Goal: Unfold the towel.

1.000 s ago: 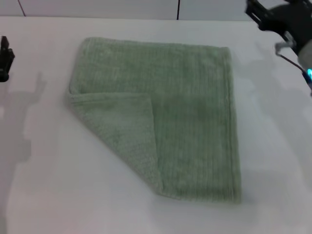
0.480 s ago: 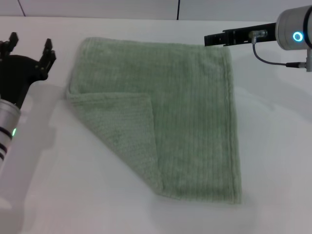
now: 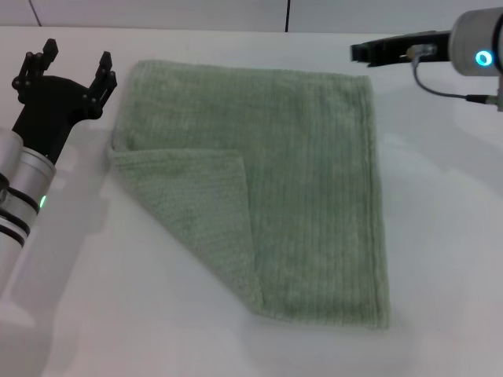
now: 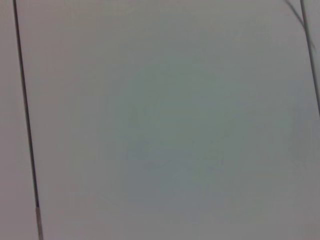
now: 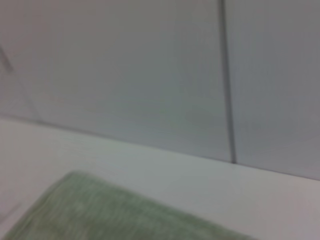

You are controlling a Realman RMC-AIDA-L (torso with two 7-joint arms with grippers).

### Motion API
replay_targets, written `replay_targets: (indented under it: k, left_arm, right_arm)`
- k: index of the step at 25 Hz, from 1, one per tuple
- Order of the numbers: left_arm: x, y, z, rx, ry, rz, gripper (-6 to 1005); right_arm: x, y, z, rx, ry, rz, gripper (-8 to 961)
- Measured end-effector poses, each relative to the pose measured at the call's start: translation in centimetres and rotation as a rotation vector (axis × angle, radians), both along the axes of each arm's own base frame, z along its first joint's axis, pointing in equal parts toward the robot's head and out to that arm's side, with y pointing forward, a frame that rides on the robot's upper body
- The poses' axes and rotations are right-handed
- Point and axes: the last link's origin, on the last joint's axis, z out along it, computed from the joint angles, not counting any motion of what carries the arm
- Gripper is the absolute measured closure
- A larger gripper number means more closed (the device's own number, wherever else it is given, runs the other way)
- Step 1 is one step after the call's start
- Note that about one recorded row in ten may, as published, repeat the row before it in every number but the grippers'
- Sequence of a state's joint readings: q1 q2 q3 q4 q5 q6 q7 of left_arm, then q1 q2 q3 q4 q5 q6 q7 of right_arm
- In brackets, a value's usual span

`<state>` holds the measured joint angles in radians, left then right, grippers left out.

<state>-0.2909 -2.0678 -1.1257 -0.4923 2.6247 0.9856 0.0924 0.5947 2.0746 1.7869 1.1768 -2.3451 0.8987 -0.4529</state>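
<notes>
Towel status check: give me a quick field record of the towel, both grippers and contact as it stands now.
towel: flat on the white table, its near-left corner folded over on top as a triangular flap
left gripper: open, beside the towel's far-left corner, not touching
right gripper: near the far-right corner, fingers edge-on, no contact visible
task state: fold not yet undone

The towel (image 3: 306,181) is a pale sage green with fine ribbed stripes running along it, and the folded-over corner flap shows the same green. It sits on a plain white tabletop (image 3: 440,236). Both grippers are black: left gripper (image 3: 72,64), right gripper (image 3: 369,52). The arms are silver-grey, each with a little glowing light, green on the left, blue on the right.
</notes>
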Motion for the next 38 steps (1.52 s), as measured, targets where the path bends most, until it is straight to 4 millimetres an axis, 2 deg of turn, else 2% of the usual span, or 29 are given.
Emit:
replay_targets:
  k: [4,5,11,14,21,23,31,34,36,38]
  left_arm:
    - [0.1,0.1,0.0,0.001,-0.002,-0.004,222]
    - [0.8,0.1,-0.1,-0.01,-0.014,-0.017,222]
    - [1.5,0.4,-0.6,-0.054,-0.006,-0.018,222]
    - [3.8,1.1,-1.6,-0.14,0.012,-0.027,222]
    - [6.6,1.5,-1.6,-0.217,0.063,-0.022,223]
    - [8.0,1.6,-1.2,-0.239,0.072,-0.014,223]
    - [10.6,1.6,-0.7,-0.315,0.125,0.036,223]
    - [10.6,1.6,-0.7,-0.315,0.125,0.036,223]
    - [11.7,1.3,-0.7,-0.361,0.162,0.057,223]
    - [11.8,1.2,-0.5,-0.37,0.167,0.068,223]
  right_arm:
    - [0.7,0.7,0.6,0.008,0.07,-0.103,703]
    - [0.7,0.9,0.6,-0.01,0.073,-0.12,745]
    - [0.5,1.9,-0.3,-0.095,-0.005,-0.164,956]
    - [0.5,2.4,-0.9,-0.125,-0.062,-0.19,955]
    - [0.4,2.4,-2.4,-0.181,-0.16,-0.205,954]
    - [0.7,2.3,-2.9,-0.194,-0.177,-0.213,954]
    - [2.2,2.2,-3.8,-0.194,-0.22,-0.236,954]
    - [2.6,2.3,-4.0,-0.184,-0.224,-0.237,954]
    - [3.0,2.3,-4.1,-0.174,-0.225,-0.241,953]
    - [3.1,2.3,-4.1,-0.171,-0.225,-0.242,953]
